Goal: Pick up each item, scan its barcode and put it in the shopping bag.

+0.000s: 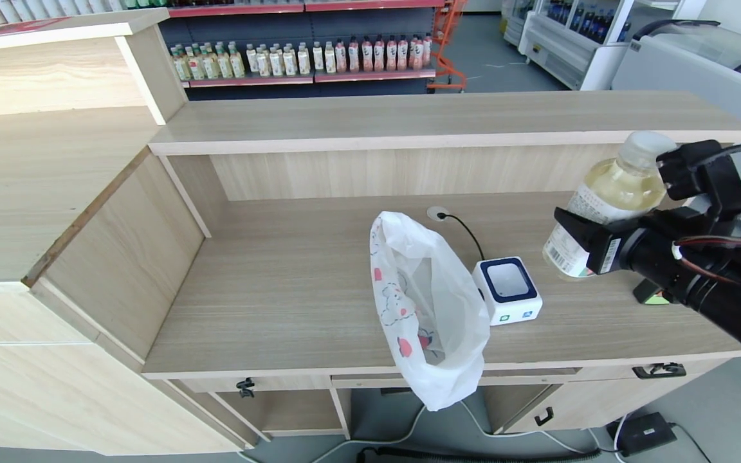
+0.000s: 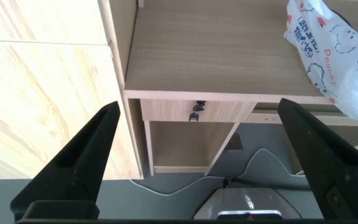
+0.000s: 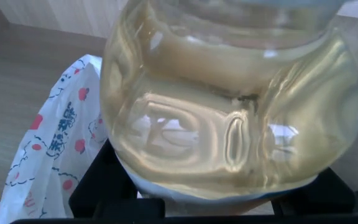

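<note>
A: Where is the bottle (image 1: 612,190) at this moment?

B: The right tool (image 1: 577,247) is clenched around its lower part and holds it in the air above the worktop (image 1: 293,283), at about 3 o'clock from the scanner (image 1: 507,289). The bottle leans, with its top toward 1 o'clock.

A: And the bag (image 1: 431,308)?

B: It lies at 9 o'clock from the scanner, just beside it, and its lower end hangs over the front edge of the worktop. The left tool (image 2: 199,112) is released and empty, low in front of the worktop.

A: What could go wrong from here?

B: Three things, in my judgement. The barcode (image 1: 561,258) looks toward 7 o'clock and not down at the scanner window, so the scan may fail unless the bottle is turned. The bottle is smooth and nearly full, and the grip is low on it, so it may slip when it is tilted. Also the bag is soft and nothing holds its mouth. The bottle could push it over the edge, or knock the scanner on the way.
</note>
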`<state>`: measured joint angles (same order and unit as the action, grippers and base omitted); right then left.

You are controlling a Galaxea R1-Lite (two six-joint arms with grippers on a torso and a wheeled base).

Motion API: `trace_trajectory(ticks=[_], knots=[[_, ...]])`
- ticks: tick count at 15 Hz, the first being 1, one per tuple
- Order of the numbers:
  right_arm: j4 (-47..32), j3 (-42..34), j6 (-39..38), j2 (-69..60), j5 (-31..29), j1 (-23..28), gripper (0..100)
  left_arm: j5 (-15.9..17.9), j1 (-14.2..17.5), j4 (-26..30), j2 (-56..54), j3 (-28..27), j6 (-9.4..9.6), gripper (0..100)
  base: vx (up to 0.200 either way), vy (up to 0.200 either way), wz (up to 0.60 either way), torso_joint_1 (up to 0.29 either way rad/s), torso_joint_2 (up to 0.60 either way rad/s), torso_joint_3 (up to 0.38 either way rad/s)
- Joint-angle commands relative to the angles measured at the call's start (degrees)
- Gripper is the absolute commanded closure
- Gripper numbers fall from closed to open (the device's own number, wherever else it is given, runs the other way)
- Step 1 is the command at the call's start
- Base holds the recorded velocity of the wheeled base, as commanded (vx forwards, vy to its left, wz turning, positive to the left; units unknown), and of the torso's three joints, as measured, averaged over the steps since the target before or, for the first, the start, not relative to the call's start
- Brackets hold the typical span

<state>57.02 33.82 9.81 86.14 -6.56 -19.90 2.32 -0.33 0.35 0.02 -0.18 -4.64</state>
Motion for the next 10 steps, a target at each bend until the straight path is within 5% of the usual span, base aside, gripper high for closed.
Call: trace_trajectory(ticks=[1,4,10], knots=[[0.1,0.5,0.0,1.2,0.1,-1.3,100,0.0,0.0,0.0,0.0,0.0,-0.01,0,0.0,0.2,0.0,0.002,0.0,-0.002],[0.5,0.9,-1.4,3.7,0.1,-1.3,100,0.1,0.0,0.0,0.0,0.0,-0.01,0,0.0,0.2,0.0,-0.001,0.0,0.002],[3.4,0.4,-3.0,11.7,1.1,-0.6,100,0.1,0.0,0.0,0.0,0.0,-0.1,0,0.0,0.0,0.0,0.0,0.0,0.0]])
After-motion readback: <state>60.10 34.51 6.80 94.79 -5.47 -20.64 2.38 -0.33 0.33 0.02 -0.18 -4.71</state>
